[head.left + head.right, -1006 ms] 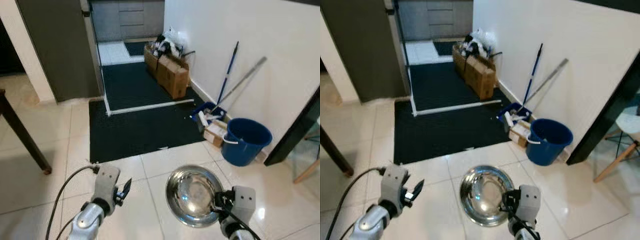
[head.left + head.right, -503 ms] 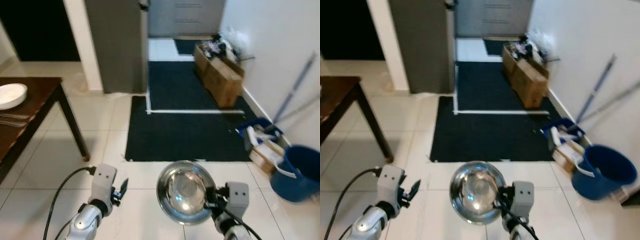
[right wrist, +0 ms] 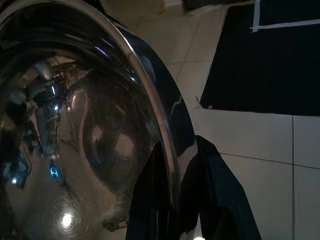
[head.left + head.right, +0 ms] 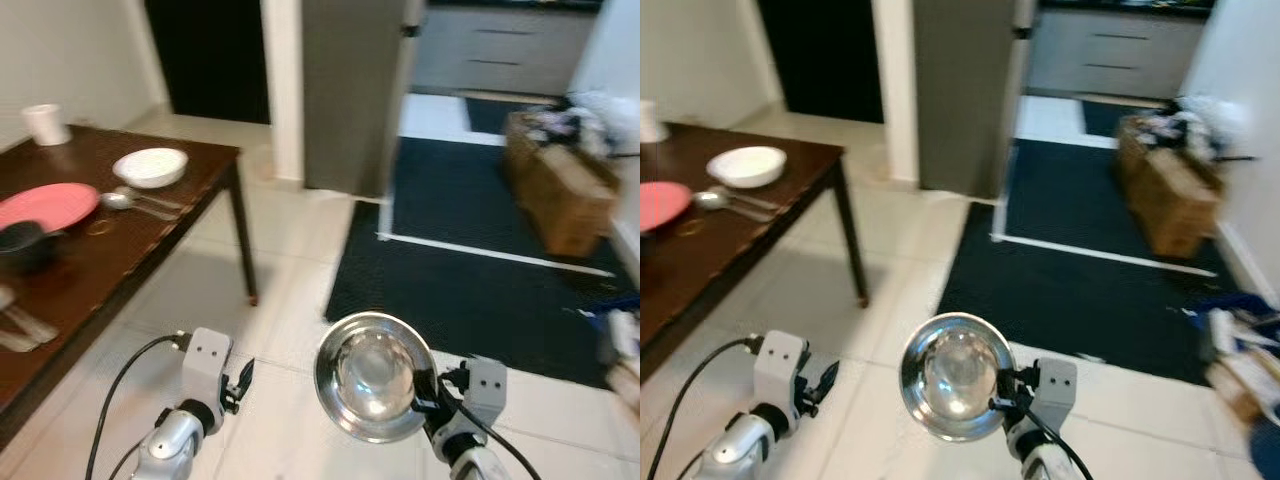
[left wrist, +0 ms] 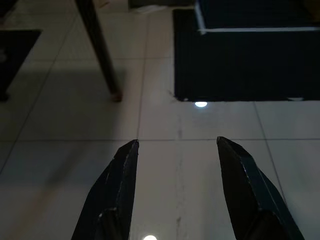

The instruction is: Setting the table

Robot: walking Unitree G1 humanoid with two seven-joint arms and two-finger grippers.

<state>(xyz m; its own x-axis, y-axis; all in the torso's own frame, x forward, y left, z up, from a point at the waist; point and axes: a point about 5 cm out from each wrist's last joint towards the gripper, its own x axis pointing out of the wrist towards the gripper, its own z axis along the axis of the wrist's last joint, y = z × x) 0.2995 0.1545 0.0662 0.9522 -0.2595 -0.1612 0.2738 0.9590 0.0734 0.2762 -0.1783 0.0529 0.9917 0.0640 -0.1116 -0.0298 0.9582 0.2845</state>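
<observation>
To the robot's left stood the dark wooden table [image 4: 150,235], already bearing a red plate [image 4: 45,206], a white bowl [image 4: 150,167] and a spoon [image 4: 118,200], while the left gripper [image 4: 240,379] hung low over the tiled floor [image 4: 285,290] with its fingers spread and nothing between them. Further right, the right gripper [image 3: 187,200] pinched the rim of the steel bowl [image 4: 374,375], carried in the air, well apart from the table. To carry well, the bowl should probably be kept level and firmly pinched until it is over a bare patch of tabletop beside the other dishes.
</observation>
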